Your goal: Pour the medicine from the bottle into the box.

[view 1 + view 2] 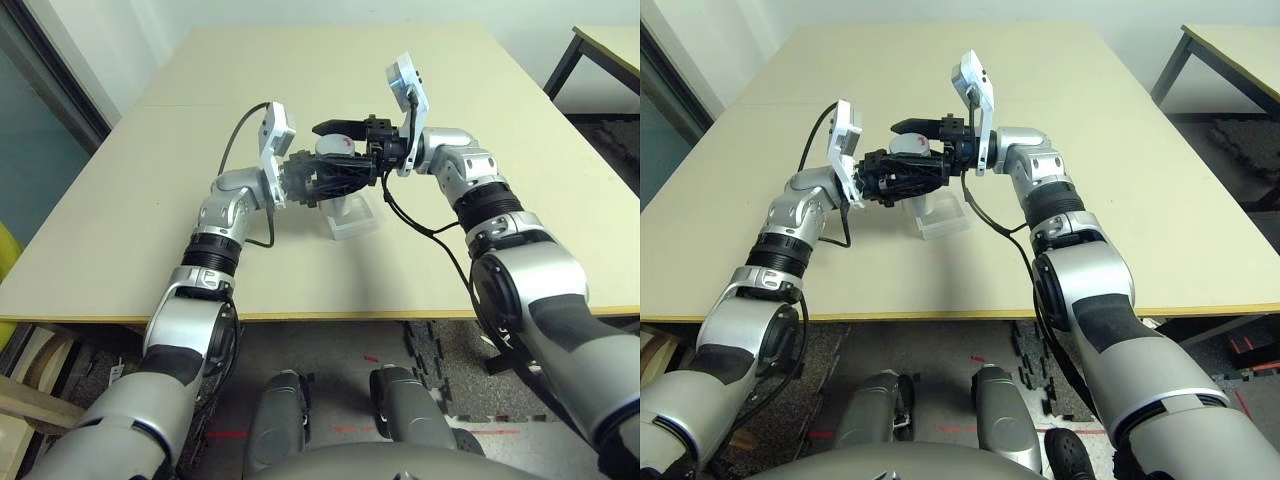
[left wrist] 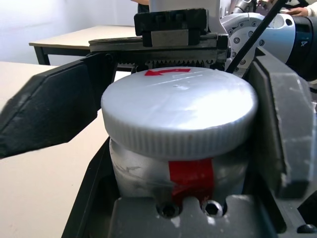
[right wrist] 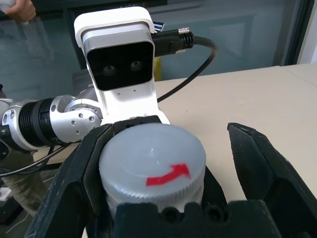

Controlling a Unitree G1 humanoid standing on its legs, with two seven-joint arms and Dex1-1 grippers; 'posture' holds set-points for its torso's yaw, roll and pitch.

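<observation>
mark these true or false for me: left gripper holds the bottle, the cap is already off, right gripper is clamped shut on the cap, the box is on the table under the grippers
1. The left gripper holds the bottle. True.
2. The cap is already off. False: it sits on the bottle.
3. The right gripper is clamped shut on the cap. False: its fingers stand open on either side of the cap, one with a clear gap.
4. The box sits on the table below the two grippers. True.
</observation>
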